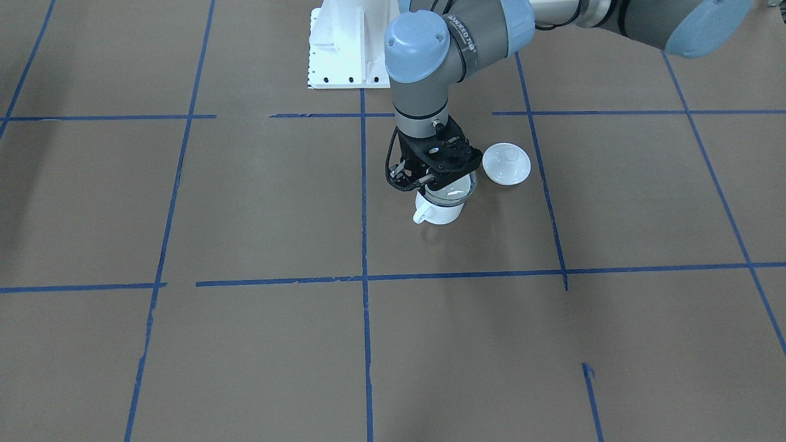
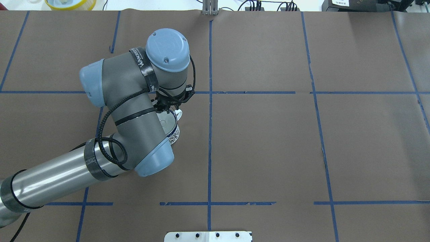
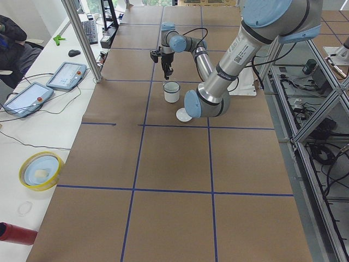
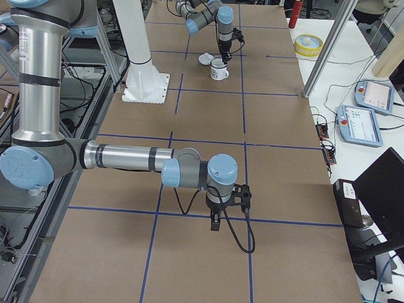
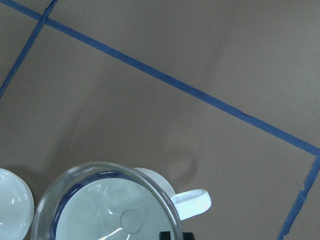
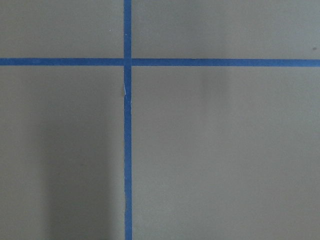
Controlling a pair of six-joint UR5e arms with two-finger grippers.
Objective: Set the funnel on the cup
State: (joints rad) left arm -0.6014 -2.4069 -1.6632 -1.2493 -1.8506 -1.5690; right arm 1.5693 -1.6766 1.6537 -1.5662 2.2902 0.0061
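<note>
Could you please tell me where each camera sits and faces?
Front-facing: across the table, facing the robot; left gripper at the funnel over the cup.
Overhead: behind the robot, looking down; left arm over the cup.
Exterior left: table's end; left arm nearest.
Exterior right: opposite end; right gripper nearest.
Left wrist: down into the funnel.
Right wrist: down on taped table; no body.
Shared: both side views show the lid.

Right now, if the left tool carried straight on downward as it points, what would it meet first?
The cup under the funnel that the left tool grips; contact is unclear.
</note>
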